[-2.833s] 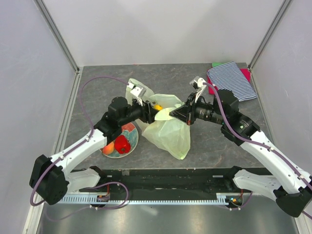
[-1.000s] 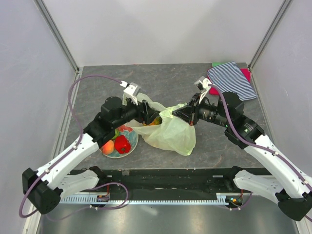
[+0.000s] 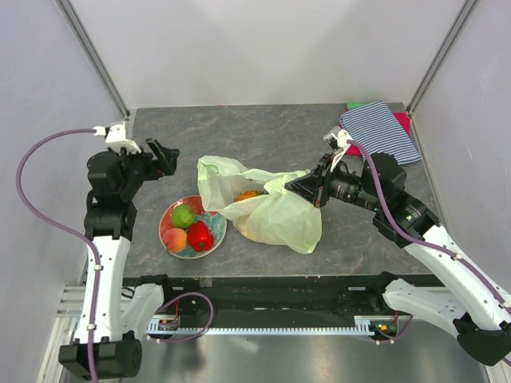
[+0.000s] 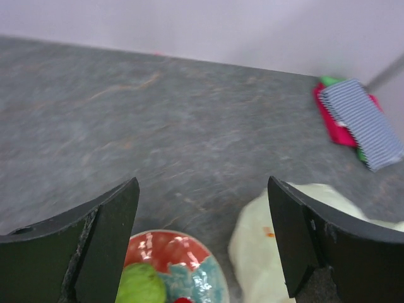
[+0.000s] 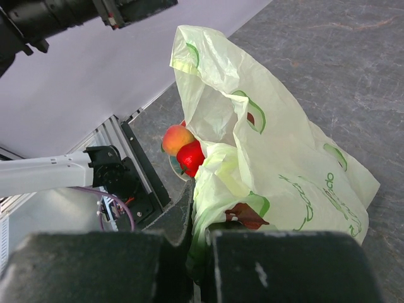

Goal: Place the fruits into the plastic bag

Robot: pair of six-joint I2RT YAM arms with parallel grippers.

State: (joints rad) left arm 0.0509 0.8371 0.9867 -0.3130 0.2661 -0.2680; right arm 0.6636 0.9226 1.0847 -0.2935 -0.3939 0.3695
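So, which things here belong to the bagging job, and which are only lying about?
Job: bag; orange fruit inside it; apple, peach and red fruit on the plate.
Lying about: plate; striped cloth; red piece and green piece under it.

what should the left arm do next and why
Probably lower the open left gripper onto the green apple on the plate: it hangs empty near the plate, three fruits lie there, and the right gripper pinches the bag's edge nearby.
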